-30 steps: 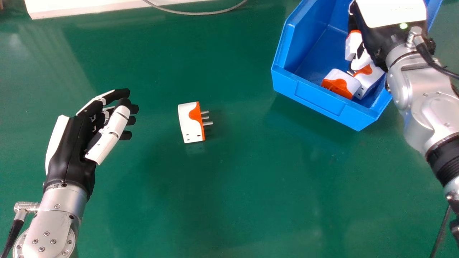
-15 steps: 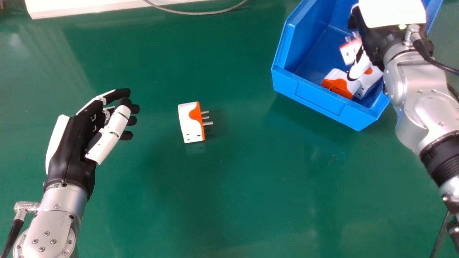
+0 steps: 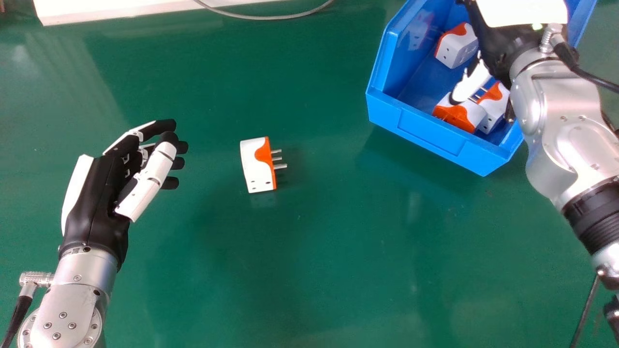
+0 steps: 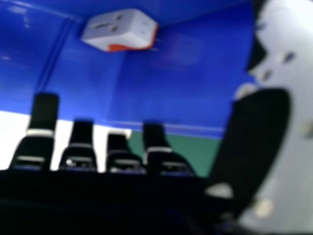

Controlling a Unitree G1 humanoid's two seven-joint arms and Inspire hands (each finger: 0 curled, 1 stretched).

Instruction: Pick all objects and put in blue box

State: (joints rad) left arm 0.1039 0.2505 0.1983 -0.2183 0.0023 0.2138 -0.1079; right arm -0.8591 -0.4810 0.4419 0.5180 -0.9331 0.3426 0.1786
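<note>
Shifted to eleven o'clock inside the blue box, one plug adapter lies free of the right hand, fingers apart, while another adapter lies outside at eight o'clock, toward the relaxed left hand.

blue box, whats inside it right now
In the blue box, three white-and-orange plugs are visible: one plug farther back, two plugs side by side near the front. The right robot hand covers part of the interior; anything beneath it can't be seen.

And the right hand is in over the blue box, fingers straight; the left hand, loosely bent, waits well left of the box.
</note>
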